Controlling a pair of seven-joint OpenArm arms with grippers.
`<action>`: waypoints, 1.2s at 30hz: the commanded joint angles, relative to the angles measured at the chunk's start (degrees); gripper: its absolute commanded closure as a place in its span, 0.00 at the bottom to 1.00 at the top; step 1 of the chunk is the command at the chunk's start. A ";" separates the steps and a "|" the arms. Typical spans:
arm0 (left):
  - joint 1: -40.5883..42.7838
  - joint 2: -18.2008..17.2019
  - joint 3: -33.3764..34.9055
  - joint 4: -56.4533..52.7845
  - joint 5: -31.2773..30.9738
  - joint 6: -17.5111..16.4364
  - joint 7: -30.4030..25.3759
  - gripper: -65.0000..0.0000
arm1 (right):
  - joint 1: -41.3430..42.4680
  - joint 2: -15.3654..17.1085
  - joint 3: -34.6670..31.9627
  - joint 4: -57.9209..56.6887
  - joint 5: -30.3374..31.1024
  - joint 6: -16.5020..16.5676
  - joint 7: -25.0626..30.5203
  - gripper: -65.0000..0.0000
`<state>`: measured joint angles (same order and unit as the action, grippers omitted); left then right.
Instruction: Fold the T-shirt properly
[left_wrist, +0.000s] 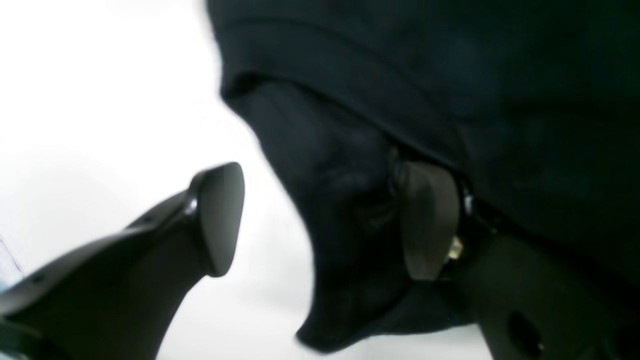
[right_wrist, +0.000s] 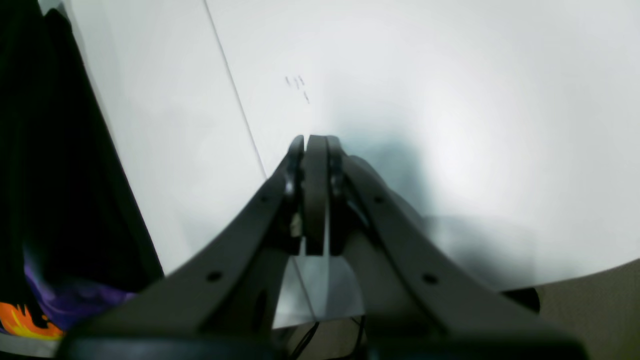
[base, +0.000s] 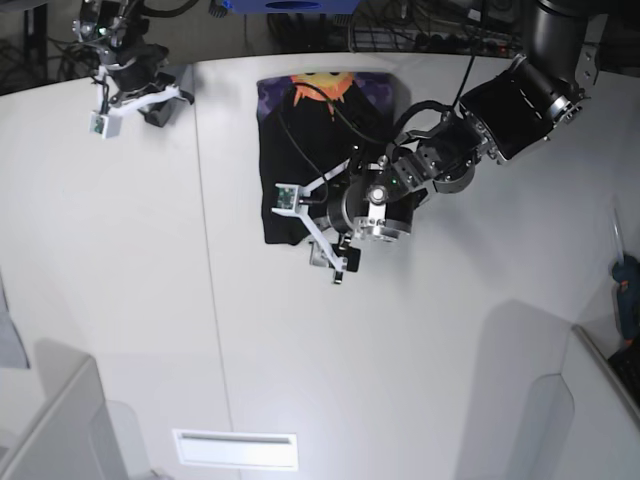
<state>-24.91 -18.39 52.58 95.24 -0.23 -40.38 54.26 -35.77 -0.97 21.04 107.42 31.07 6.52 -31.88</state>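
The black T-shirt (base: 305, 170) lies folded into a tall rectangle at the back middle of the white table, its orange sun print (base: 320, 85) on purple facing up at the far end. My left gripper (base: 325, 245) is at the shirt's near edge. In the left wrist view it (left_wrist: 325, 220) stands open, with a hemmed fold of black cloth (left_wrist: 340, 165) lying against the right pad (left_wrist: 430, 220) and the left pad over bare table. My right gripper (right_wrist: 316, 145) is shut on nothing above bare table, with the shirt (right_wrist: 50, 150) to its right.
The right arm (base: 130, 90) hovers near the table's far left corner. A seam (base: 205, 250) runs down the white table. Grey partitions (base: 60, 420) stand at the near left and near right. A blue object (base: 628, 290) sits off the right edge.
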 joint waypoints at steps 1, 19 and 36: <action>-1.42 0.77 -2.07 1.07 0.63 0.38 -0.24 0.30 | -0.23 0.23 0.11 1.11 0.53 0.46 1.07 1.00; 21.43 -0.38 -40.84 17.86 0.54 0.60 -4.28 1.00 | -3.92 2.77 3.80 3.05 -0.52 10.22 1.59 1.00; 72.51 -2.31 -67.21 17.77 0.63 0.51 -46.57 1.00 | -21.24 2.69 4.50 8.32 -29.36 26.75 4.32 1.00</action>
<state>46.68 -20.23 -14.24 112.14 1.06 -39.44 8.88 -55.72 1.41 25.23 115.02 1.15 33.01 -28.25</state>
